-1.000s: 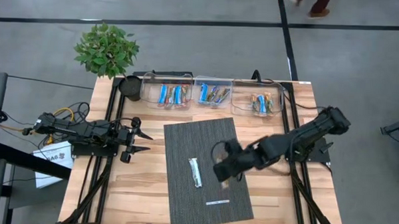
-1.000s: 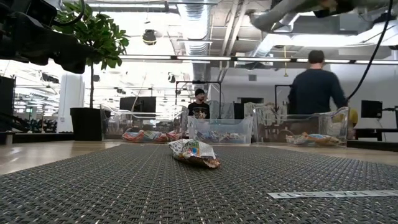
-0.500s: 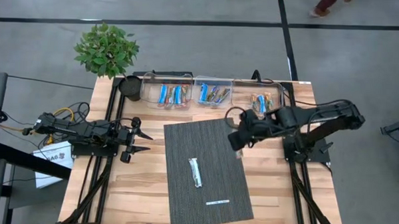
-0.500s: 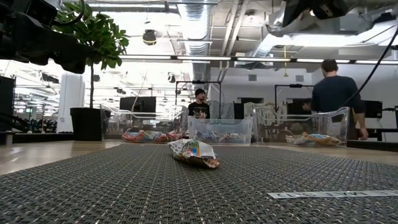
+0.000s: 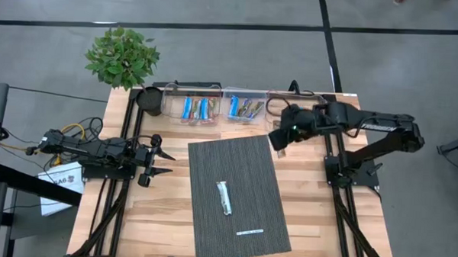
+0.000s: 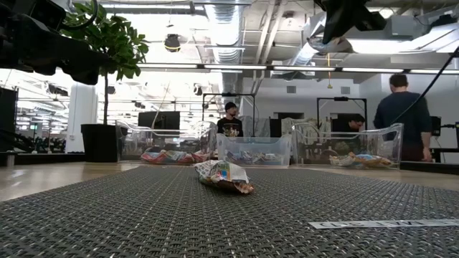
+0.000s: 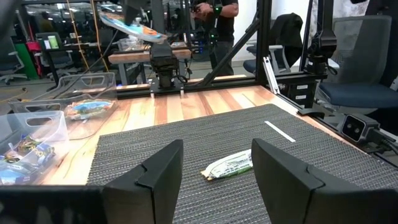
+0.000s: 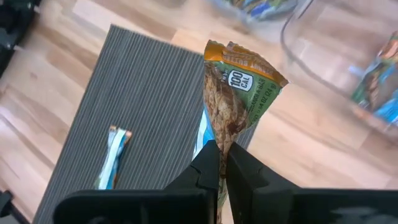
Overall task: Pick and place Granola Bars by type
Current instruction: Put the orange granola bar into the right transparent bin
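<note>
One granola bar (image 8: 239, 99), orange-and-green wrapped, hanging pinched at its lower end between the closed fingers (image 8: 208, 165) of the right gripper (image 5: 280, 140), raised above the desk (image 5: 311, 192) just past the far right corner of the grey mat (image 5: 238, 186), near the three clear bins (image 5: 245, 106). Lying flat near the mat's middle: another bar (image 5: 224, 197), silvery white with blue. Resting sorted in the bins at the desk's far edge: more bars, blue ones showing. Lying near the mat's front edge: a thin white strip (image 5: 249, 232). Waiting at the desk's left side, raised and pointing toward the mat: left gripper (image 5: 158, 158), fingers (image 7: 155, 171) spread apart, gripping nothing.
</note>
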Controlling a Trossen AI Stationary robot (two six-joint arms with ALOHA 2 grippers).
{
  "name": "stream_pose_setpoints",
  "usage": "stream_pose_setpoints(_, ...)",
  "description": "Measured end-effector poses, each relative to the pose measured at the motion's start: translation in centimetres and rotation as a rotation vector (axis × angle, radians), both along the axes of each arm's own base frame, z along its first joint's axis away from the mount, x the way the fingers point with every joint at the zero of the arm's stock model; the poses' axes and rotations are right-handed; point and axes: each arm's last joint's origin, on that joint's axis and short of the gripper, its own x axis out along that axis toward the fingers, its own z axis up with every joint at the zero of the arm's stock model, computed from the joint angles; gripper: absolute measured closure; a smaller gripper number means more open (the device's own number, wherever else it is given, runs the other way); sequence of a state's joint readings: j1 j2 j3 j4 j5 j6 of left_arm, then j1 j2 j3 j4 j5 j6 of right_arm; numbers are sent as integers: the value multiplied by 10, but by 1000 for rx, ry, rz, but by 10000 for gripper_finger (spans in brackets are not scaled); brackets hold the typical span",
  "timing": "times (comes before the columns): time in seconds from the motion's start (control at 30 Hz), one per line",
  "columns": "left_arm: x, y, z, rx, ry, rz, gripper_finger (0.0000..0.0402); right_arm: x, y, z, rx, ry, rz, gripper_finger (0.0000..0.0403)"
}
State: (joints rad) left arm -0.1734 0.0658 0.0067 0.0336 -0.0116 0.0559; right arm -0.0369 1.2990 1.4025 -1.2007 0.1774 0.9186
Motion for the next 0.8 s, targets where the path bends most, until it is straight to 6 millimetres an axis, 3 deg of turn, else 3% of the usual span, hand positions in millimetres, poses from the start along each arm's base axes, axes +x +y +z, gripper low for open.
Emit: stream_pose_setpoints(0.8,0,0,0,0,0,0,217,-29,-82,8,-99,22,-52,399)
